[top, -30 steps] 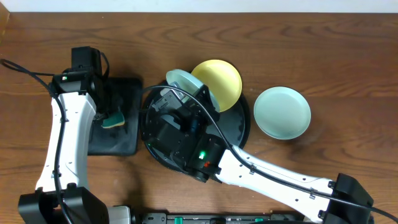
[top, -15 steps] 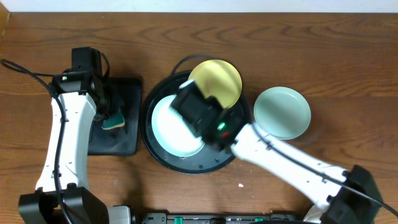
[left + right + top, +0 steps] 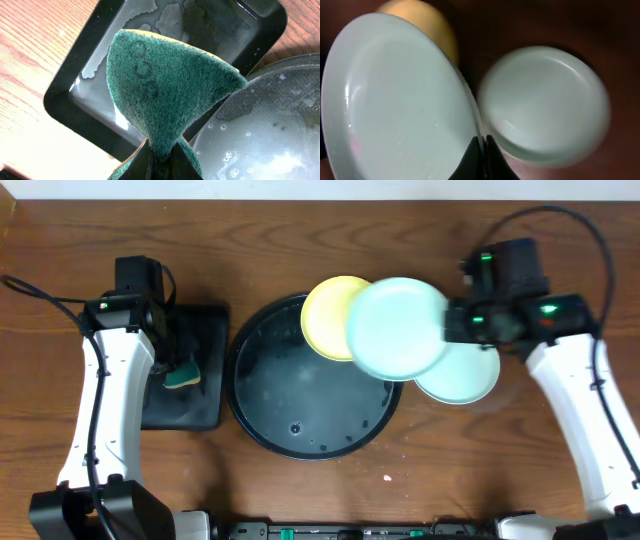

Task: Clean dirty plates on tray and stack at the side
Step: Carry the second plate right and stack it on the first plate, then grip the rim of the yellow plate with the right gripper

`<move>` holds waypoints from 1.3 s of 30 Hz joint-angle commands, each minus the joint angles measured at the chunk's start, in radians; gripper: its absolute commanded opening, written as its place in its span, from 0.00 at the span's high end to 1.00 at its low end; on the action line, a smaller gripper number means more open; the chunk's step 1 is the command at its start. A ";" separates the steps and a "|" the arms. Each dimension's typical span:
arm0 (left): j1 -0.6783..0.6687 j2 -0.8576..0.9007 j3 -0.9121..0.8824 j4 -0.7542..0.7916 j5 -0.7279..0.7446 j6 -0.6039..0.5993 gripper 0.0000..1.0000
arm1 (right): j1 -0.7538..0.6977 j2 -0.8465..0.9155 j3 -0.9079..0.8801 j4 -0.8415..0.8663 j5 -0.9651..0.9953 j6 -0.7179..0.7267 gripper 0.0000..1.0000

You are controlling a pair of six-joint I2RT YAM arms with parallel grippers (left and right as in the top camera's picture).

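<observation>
My right gripper (image 3: 452,322) is shut on the rim of a mint-blue plate (image 3: 398,328) and holds it in the air over the right rim of the round black tray (image 3: 262,402). The held plate also shows in the right wrist view (image 3: 395,100), pinched at its edge by my right gripper (image 3: 483,145). A second mint-blue plate (image 3: 470,375) lies on the table to the right, also in the right wrist view (image 3: 545,100). The yellow plate (image 3: 325,320) rests at the tray's back edge. My left gripper (image 3: 161,160) is shut on the green sponge (image 3: 165,85).
A rectangular black tray (image 3: 195,395) with some water lies left of the round tray; it shows in the left wrist view (image 3: 90,95). The round tray's wet floor is bare at its middle. Wooden table (image 3: 560,240) all around.
My right arm has swung from over the round tray to the right, carrying the mint-blue plate off the tray toward the other mint plate. The left arm has not moved.
</observation>
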 commanded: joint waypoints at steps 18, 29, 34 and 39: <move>0.005 -0.002 0.003 0.014 -0.002 0.018 0.93 | -0.308 0.291 0.001 -0.127 0.229 -0.116 0.99; 0.004 -0.002 0.003 0.014 -0.002 0.018 0.92 | -0.233 0.360 0.010 -0.074 0.133 -0.135 0.68; 0.004 -0.002 0.003 0.017 -0.002 0.018 0.92 | -0.179 0.360 0.070 -0.025 -0.040 -0.165 0.55; 0.004 -0.002 0.003 0.017 -0.002 0.018 0.93 | -0.098 0.362 0.136 0.113 -0.158 -0.203 0.50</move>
